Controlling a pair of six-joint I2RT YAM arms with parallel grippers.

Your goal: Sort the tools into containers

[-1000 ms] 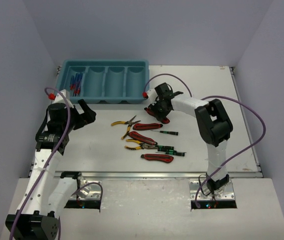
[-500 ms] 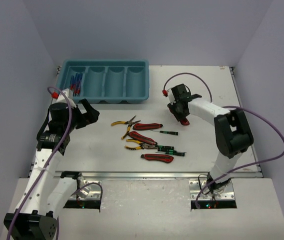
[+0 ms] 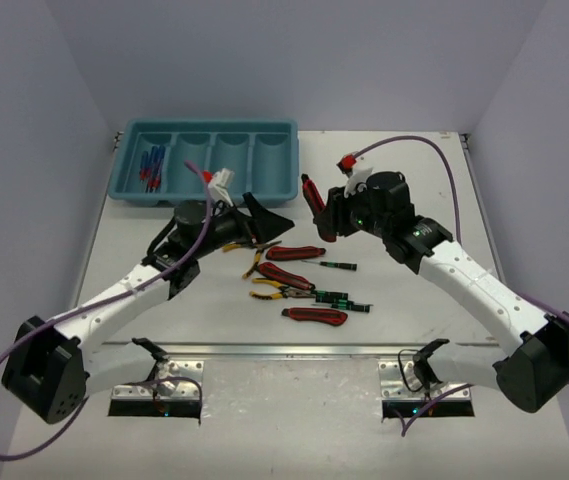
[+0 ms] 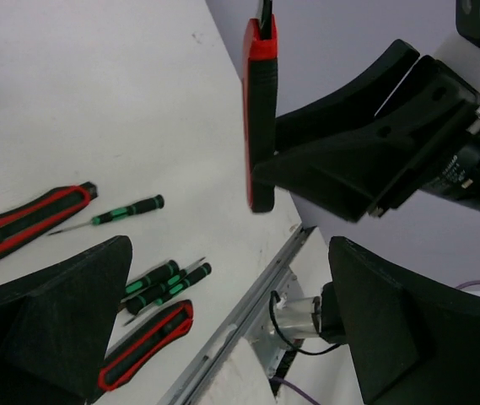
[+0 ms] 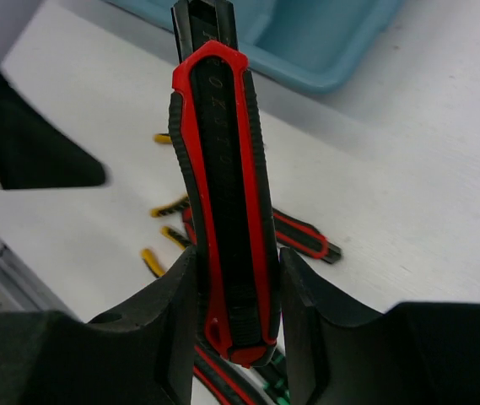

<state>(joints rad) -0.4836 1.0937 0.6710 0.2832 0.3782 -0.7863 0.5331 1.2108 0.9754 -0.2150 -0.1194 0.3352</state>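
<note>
My right gripper (image 3: 326, 212) is shut on a red-and-black utility knife (image 3: 311, 195) and holds it upright above the table, right of the teal tray (image 3: 286, 160). In the right wrist view the knife (image 5: 223, 186) stands between my fingers (image 5: 151, 337). My left gripper (image 3: 264, 215) is open and empty, just left of the held knife, which also shows in the left wrist view (image 4: 261, 110). Blue/red screwdrivers (image 3: 151, 165) lie in the tray's leftmost compartment. On the table lie yellow pliers (image 3: 249, 246), utility knives (image 3: 296, 252) (image 3: 314, 316) and precision screwdrivers (image 3: 340, 298).
A second pair of pliers (image 3: 272, 292) and another knife (image 3: 284, 275) lie in the pile at the table's middle. One thin screwdriver (image 3: 336, 266) lies apart to the right. The metal rail (image 3: 314, 349) runs along the near edge.
My right gripper has lifted the knife and swung it left toward the middle. My left arm has reached right, from the table's left side to just beside the held knife.
</note>
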